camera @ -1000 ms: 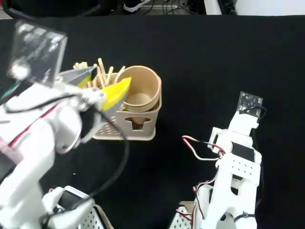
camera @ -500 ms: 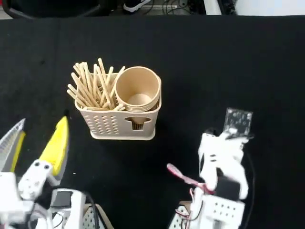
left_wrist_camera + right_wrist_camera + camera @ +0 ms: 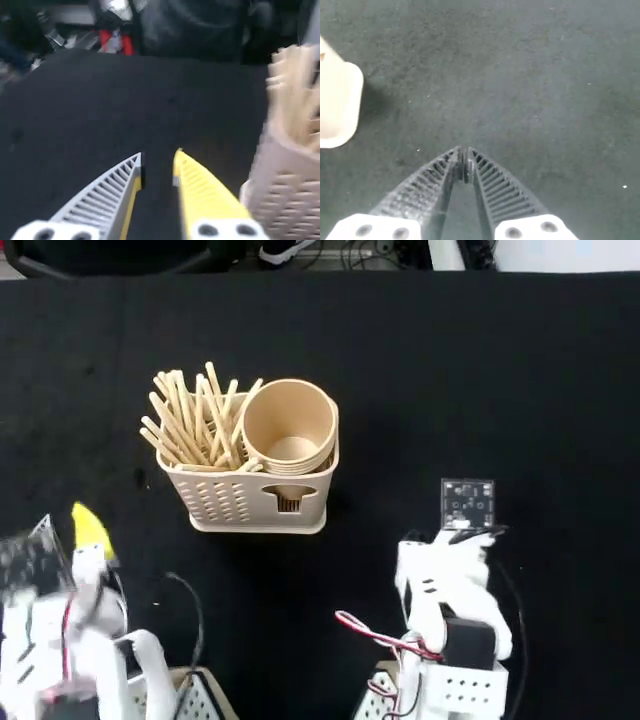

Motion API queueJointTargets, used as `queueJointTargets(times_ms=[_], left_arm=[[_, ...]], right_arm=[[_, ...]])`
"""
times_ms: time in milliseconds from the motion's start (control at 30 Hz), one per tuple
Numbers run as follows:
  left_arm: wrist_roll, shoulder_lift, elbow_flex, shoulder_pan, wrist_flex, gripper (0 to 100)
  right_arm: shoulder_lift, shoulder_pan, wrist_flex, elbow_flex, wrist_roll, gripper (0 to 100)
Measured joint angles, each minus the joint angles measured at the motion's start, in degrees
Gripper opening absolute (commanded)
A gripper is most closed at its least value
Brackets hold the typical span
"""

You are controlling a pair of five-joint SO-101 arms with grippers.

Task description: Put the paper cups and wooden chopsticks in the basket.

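The beige basket [image 3: 258, 502] stands left of the table's middle. Wooden chopsticks [image 3: 190, 425] fill its left compartment, and stacked paper cups [image 3: 290, 430] sit in its right one. My left gripper [image 3: 65, 532] is held well above the table at the near left, well short of the basket, its yellow finger [image 3: 90, 525] showing. In the left wrist view the left gripper [image 3: 158, 161] is open by a narrow gap and empty, with the basket [image 3: 287, 190] and chopsticks [image 3: 295, 95] beside it. My right arm [image 3: 447, 585] is folded back at the near right. Its gripper [image 3: 464, 156] is shut on nothing above the black cloth.
A black cloth [image 3: 480, 380] covers the whole table. One corner of the basket [image 3: 337, 107] shows in the right wrist view. Room clutter and cables lie beyond the table's far edge [image 3: 115, 30].
My left arm has pulled back from over the basket to the near left corner, and its fingers have closed to a narrow gap. The right arm has drawn back towards its base.
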Motion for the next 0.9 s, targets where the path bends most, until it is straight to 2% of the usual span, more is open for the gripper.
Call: queueJointTargets(times_ms=[167, 467, 733, 900], left_arm=[[0.00, -0.26, 11.25, -1.41, -3.34, 9], [-1.41, -0.18, 21.80, -0.53, -7.82, 9], [-3.16, -0.18, 38.95, 7.56, -14.86, 9], [-3.16, 0.26, 39.82, 9.76, -15.82, 9]], right_arm=[[0.00, -0.44, 0.26, 0.00, 0.00, 1.5], [0.00, -5.01, 0.35, 1.23, 0.00, 1.5], [0.00, -5.36, 0.35, 2.37, 0.00, 1.5], [0.00, -10.90, -0.44, 6.15, 0.00, 1.4]])
